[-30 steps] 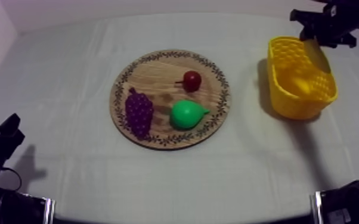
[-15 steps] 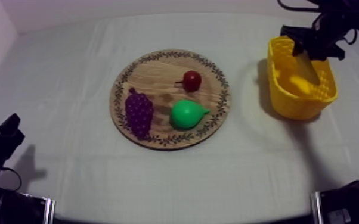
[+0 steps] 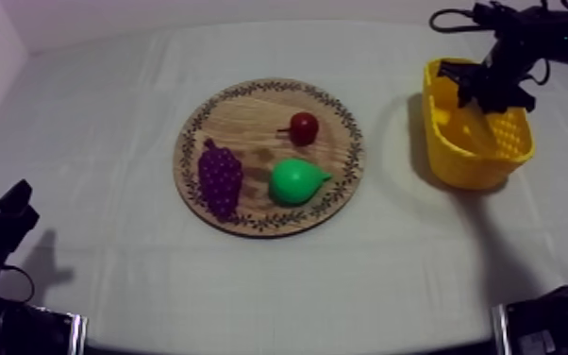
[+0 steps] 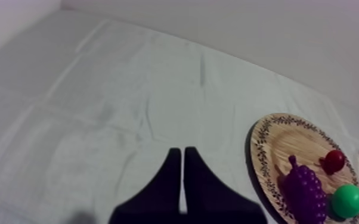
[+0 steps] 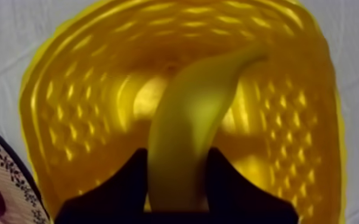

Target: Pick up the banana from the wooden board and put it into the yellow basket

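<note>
Since the earlier frames, my right gripper (image 3: 484, 87) is dropping over the basket's mouth, bringing the banana (image 5: 194, 107) down inside. Its fingers (image 5: 128, 184) are pinching the banana near one end, one on each flank, while the rest of the fruit is pointing down into the basket toward the far wall. Whether the tip is already touching the bottom, I cannot tell.

The basket is standing at about 3 o'clock from the board (image 3: 250, 109), well apart from it. The grapes (image 3: 219, 177), pear (image 3: 297, 180) and small red fruit (image 3: 304, 126) are lying on the board.

The banana is looking light and stiff, with a smooth, probably slippery skin, so a sideways pinch across its narrower part is likely suiting it best. Held near the end as it is, it may be swinging a little.

My left gripper (image 4: 183, 152) is resting at 8 o'clock on the worktop (image 3: 108, 113), its fingers pressed together.
</note>
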Action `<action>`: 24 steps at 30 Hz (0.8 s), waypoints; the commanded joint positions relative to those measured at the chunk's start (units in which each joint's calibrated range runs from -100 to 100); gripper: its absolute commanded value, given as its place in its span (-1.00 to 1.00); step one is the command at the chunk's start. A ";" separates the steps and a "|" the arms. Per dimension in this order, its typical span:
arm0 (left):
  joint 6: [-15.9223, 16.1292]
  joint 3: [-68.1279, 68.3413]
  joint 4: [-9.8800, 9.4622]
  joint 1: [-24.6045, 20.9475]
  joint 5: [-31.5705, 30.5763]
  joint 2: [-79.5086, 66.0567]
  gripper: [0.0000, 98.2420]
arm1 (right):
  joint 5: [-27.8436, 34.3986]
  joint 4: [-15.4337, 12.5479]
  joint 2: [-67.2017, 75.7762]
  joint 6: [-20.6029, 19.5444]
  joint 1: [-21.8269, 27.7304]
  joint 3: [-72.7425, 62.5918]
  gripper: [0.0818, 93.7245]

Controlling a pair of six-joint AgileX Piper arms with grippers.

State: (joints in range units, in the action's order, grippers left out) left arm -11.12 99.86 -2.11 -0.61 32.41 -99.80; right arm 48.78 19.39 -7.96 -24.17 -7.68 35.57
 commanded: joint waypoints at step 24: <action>0.01 0.03 -0.02 0.00 0.00 -0.03 -1.00 | -3.86 -1.32 0.98 3.01 0.59 0.71 -0.93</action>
State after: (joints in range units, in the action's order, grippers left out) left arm -11.12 99.86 -2.11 -0.61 32.41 -99.80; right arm 45.48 18.18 -7.35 -21.88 -7.10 36.25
